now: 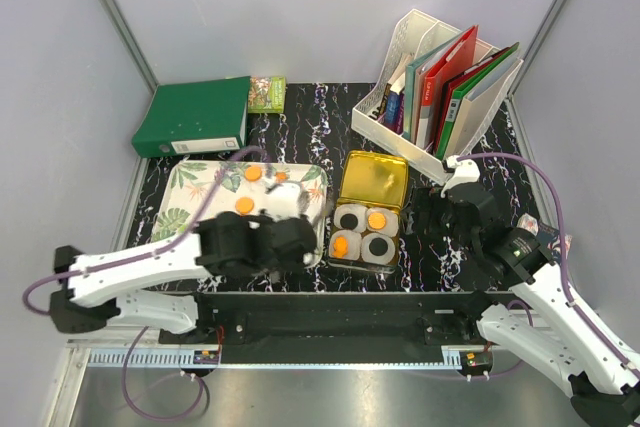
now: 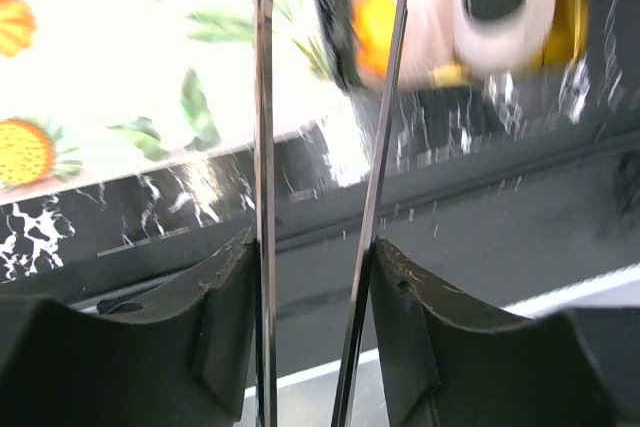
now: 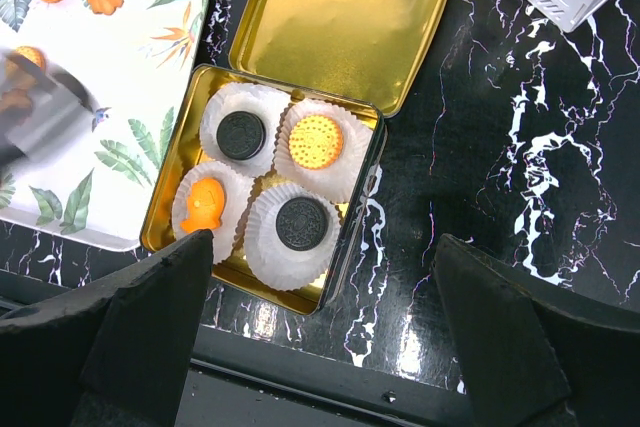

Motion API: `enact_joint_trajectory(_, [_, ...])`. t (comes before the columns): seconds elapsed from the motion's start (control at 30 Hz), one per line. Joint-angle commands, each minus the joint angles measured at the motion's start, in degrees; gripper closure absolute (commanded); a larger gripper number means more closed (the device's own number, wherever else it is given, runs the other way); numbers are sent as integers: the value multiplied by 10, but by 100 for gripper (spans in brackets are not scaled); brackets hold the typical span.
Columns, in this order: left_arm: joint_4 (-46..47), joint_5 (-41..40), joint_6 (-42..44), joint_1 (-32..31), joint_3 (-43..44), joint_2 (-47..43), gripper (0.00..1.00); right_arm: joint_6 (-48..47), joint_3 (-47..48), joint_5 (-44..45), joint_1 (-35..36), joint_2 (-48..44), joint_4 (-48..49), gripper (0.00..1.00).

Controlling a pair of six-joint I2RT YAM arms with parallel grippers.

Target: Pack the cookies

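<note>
An open gold tin [image 1: 331,256] holds four white paper cups, each with a cookie: two black [image 3: 241,134] [image 3: 303,223] and two orange [image 3: 316,141] [image 3: 205,205]. More orange cookies [image 1: 253,174] lie on the leaf-patterned tray [image 1: 190,187]. My left gripper [image 1: 290,232] hovers over the tray's near right corner. In the left wrist view it [image 2: 315,247] is shut on thin metal tongs [image 2: 263,147], whose blades stand apart with nothing between them. My right gripper [image 1: 430,215] [image 3: 322,247] is wide open and empty above the table, right of the tin.
The tin's lid [image 1: 372,180] lies open behind it. A white file rack [image 1: 425,82] with folders stands at the back right. A green binder [image 1: 195,117] and a small packet [image 1: 266,93] lie at the back left.
</note>
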Motion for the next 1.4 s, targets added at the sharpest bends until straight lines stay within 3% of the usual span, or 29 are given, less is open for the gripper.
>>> enact_joint_trajectory(0.0, [-26,-45,-28,97,-49,-98,53,-3,0,1,-2,2,19,0])
enact_joint_trajectory(0.17, [17,-42,47,262,-123,-143,52,-3,-1,-3,-2,2,21,0])
enact_joint_trajectory(0.27, [57,-55,79,310,-146,-116,52,-4,0,-3,-2,2,21,0])
enact_joint_trajectory(0.5, [142,-93,102,328,-167,-26,52,-3,0,-1,-2,-7,18,0])
enact_joint_trajectory(0.9, [212,-12,122,393,-201,75,42,-4,0,5,-3,-7,17,0])
enact_joint_trajectory(1.17, [206,2,114,396,-195,78,30,-5,0,6,-2,-7,16,0])
enact_joint_trajectory(1.37, [135,-35,106,396,-147,51,24,-4,0,3,-2,-5,18,0])
